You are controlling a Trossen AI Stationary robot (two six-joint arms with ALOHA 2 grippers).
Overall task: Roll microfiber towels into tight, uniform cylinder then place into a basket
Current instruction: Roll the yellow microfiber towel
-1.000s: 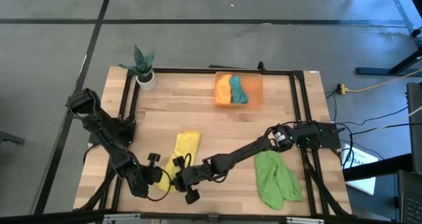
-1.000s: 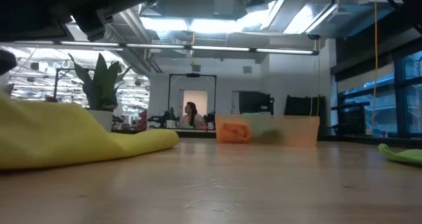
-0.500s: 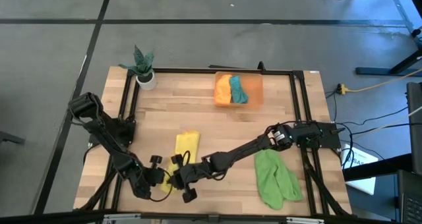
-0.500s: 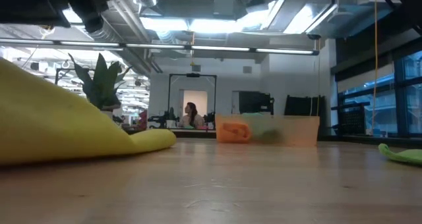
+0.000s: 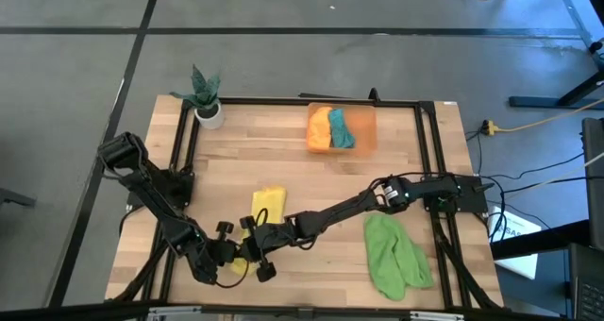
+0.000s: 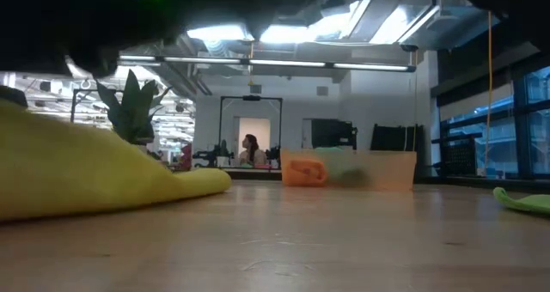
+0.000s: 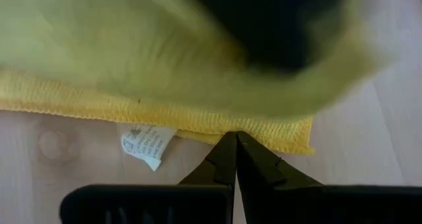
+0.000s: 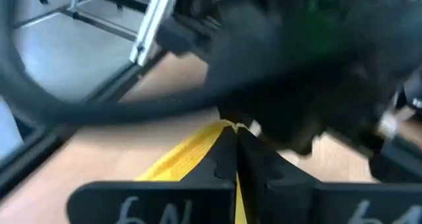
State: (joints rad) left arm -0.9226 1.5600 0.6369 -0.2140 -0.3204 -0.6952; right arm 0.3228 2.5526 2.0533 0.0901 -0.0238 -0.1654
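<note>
Translucent orange plastic basket [image 5: 342, 128] sits at the far edge of the wooden table [image 5: 311, 179], right of the white pot with a green plant [image 5: 206, 98]. Inside the basket: orange towel [image 5: 321, 128] on the left half, teal towel [image 5: 341, 128] beside it, touching, both bunched or rolled. In the low view the basket [image 6: 378, 171] shows pale and see-through, with the orange towel [image 6: 304, 171] at its left end.

Yellow towel [image 5: 263, 208] lies near the table's front, left of centre, partly folded over itself. Both grippers meet at its near end. Left gripper [image 5: 229, 255] has its fingers pressed together, tips at the towel's edge [image 7: 198, 122], just by a white care label [image 7: 146, 144]; left wrist view does not show cloth between the tips, so a grip can't be confirmed. Right gripper [image 5: 253, 246] is closed too, with a thin yellow edge [image 8: 198, 148] running to its fingertips, looks pinched there. In the low view the yellow towel [image 6: 94, 176] rises as a big fold at the left.

Light green towel [image 5: 394, 255] lies crumpled on the right side of the table, well apart from both grippers, beside the right arm's base.
</note>
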